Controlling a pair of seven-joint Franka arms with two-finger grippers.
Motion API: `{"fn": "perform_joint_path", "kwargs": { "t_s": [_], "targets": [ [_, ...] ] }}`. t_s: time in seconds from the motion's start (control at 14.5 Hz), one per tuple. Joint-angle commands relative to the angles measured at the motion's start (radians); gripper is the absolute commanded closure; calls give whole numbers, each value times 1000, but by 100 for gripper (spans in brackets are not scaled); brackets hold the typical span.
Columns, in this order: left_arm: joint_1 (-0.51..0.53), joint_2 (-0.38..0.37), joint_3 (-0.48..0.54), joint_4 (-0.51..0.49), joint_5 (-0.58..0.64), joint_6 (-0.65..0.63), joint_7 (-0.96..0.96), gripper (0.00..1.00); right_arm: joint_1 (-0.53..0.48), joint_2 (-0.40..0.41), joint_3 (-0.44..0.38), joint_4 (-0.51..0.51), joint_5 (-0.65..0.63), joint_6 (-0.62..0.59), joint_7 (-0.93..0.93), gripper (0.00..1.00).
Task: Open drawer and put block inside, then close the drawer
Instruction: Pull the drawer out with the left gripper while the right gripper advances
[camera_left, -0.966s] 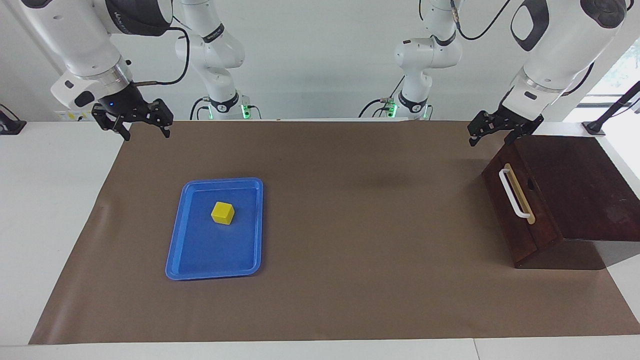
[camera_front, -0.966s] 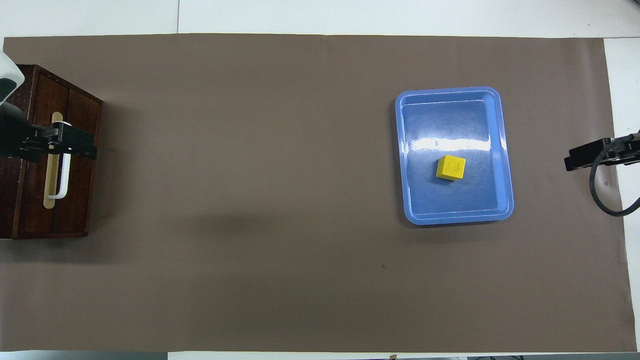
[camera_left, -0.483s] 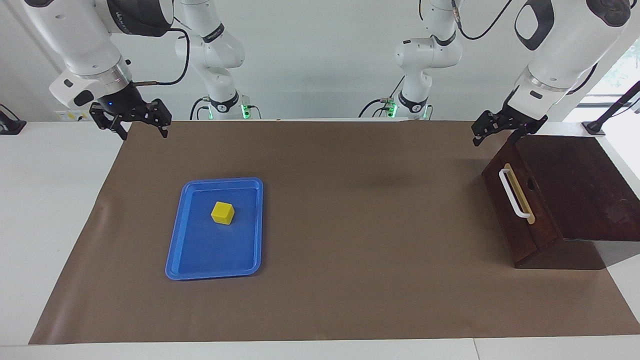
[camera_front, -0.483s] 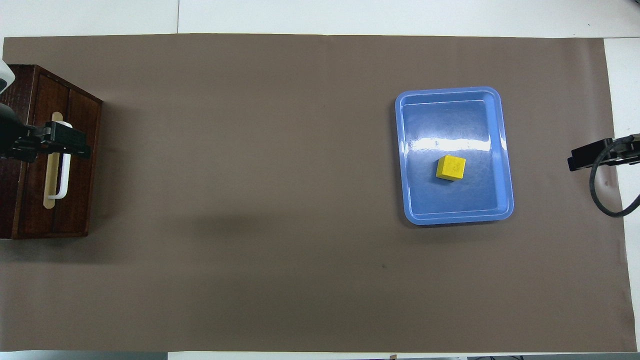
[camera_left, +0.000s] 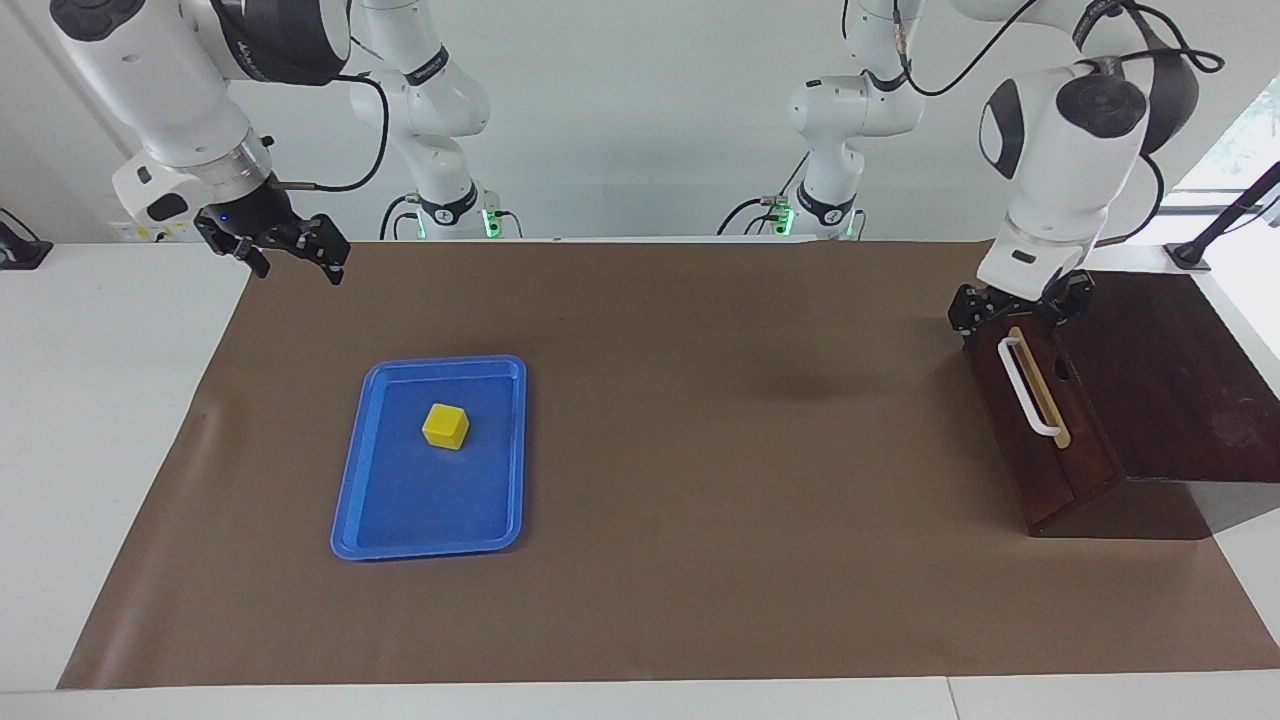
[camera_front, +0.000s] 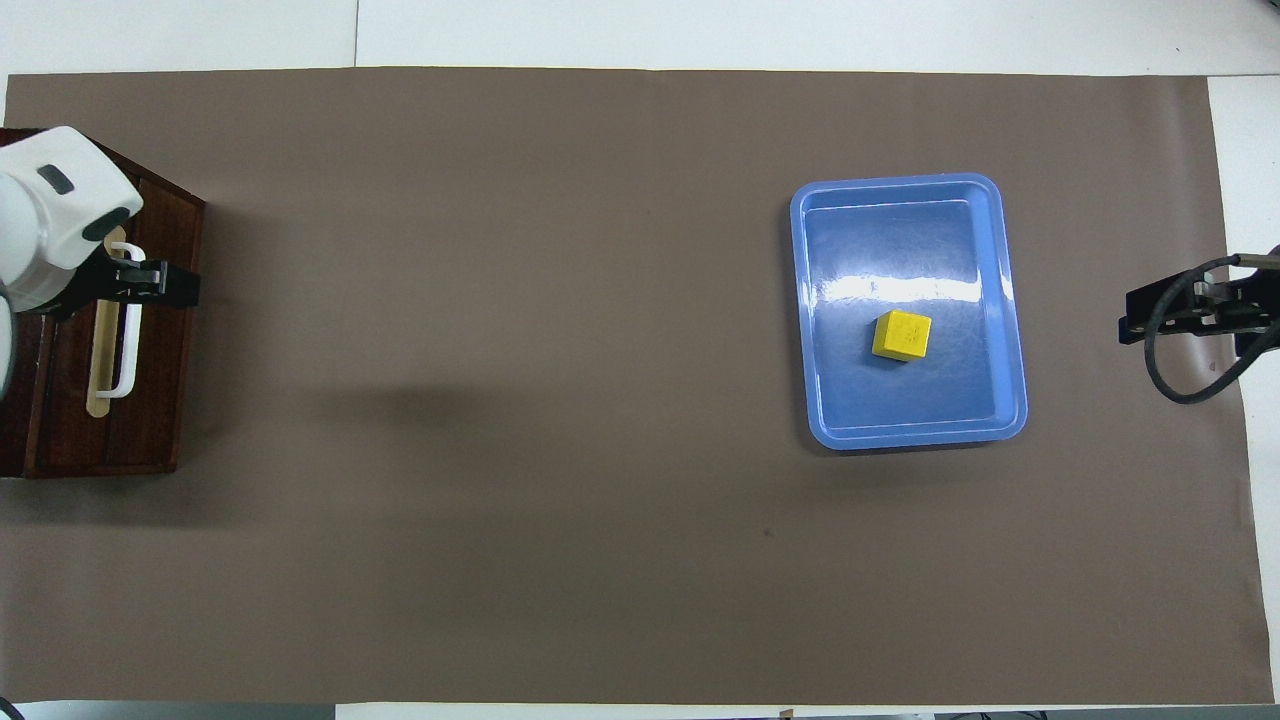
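A brown paper sheet (camera_left: 700, 560) covers most of the white worktop (camera_left: 110, 420) — bare white margins show at both ends and along the edge farthest from the robots. On the sheet, toward the right arm's end, lies a blue rectangular tray (camera_left: 375, 520) with rounded corners and a raised rim, glossy where light falls on its floor. A dark clamp-like mount (camera_left: 20, 245) sits on the worktop's edge at that same end — another dark bracket (camera_left: 1195, 255) at the left arm's end.

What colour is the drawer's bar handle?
White, on a tan strip; the handle shows best in the facing view.
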Motion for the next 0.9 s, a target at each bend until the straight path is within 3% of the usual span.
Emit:
{"fn": "perform_joint_path", "kwargs": {
  "t_s": [0.0,0.21,0.48,0.83],
  "targets": [
    [3,-5,8,-131,114,169,4,0,-16,-46,6,-105,54,27,144,0],
    [9,73,8,-133,220,257,4,0,-42,-3,6,-133,122,38,348,0],
    [84,93,8,-199,233,402,5,0,-77,78,6,-173,262,114,616,0],
    [32,135,5,-222,233,421,-121,0,-106,147,4,-242,425,255,775,0]
  ]
}}
